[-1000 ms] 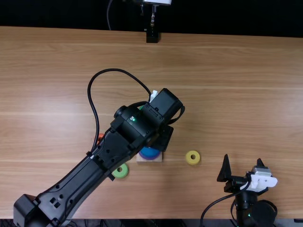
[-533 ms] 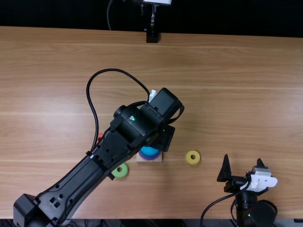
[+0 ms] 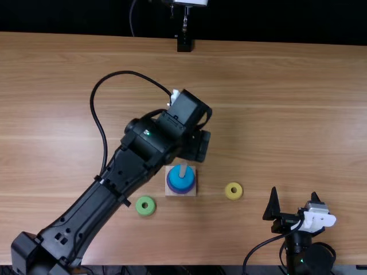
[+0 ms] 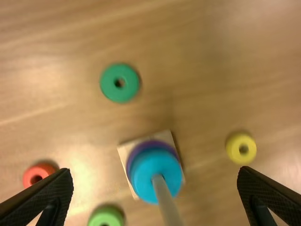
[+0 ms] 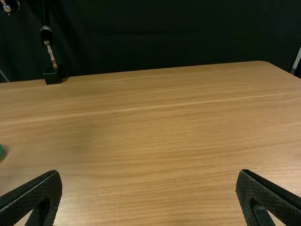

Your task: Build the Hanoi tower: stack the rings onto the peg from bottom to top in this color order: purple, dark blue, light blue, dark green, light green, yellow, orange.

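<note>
The left fingers (image 4: pixel 51 190) stand apart above the tabletop (image 4: pixel 211 70); center them over the dark green ring (image 4: pixel 108 84), lying near the peg (image 4: pixel 168 203), then descend vertically before closing evenly on its rim.

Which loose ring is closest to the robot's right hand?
The yellow ring: it alone lies on the right hand's side of the peg's wooden base. The light green ring and orange ring lie opposite, the dark green ring beyond.

Purple ring (image 4: pixel 151 143) largely hidden
</note>
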